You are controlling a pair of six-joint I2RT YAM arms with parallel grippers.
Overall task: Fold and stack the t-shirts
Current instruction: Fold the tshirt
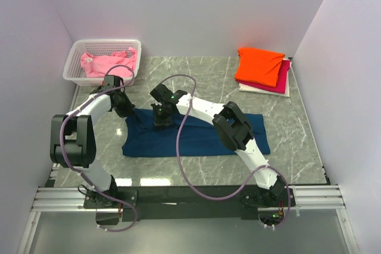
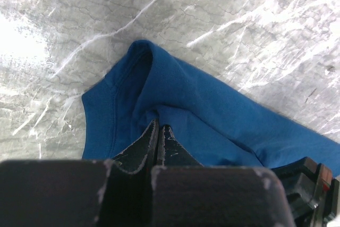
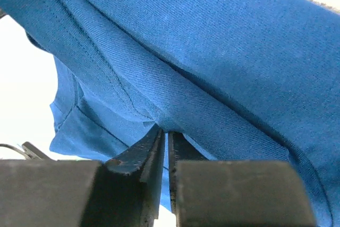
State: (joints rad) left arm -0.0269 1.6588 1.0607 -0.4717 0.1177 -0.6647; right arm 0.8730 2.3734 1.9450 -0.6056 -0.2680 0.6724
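A dark blue t-shirt point(image 1: 196, 135) lies on the marble table as a long folded band. My left gripper point(image 1: 132, 115) sits at its upper left corner, jaws pressed together on a raised fold of the blue t-shirt point(image 2: 212, 115), its tips point(image 2: 159, 127) buried in the cloth. My right gripper point(image 1: 162, 124) is on the band's top edge, a little right of the left one. In the right wrist view its jaws point(image 3: 166, 132) pinch a hemmed fold of the blue t-shirt point(image 3: 212, 51), with only a thin slit between them.
At the back right lies a stack of an orange tee point(image 1: 259, 65) on a magenta one point(image 1: 282, 80) on a white one point(image 1: 265, 90). A white lattice basket point(image 1: 106, 42) at the back left holds a pink tee point(image 1: 107, 63). Walls close in on three sides.
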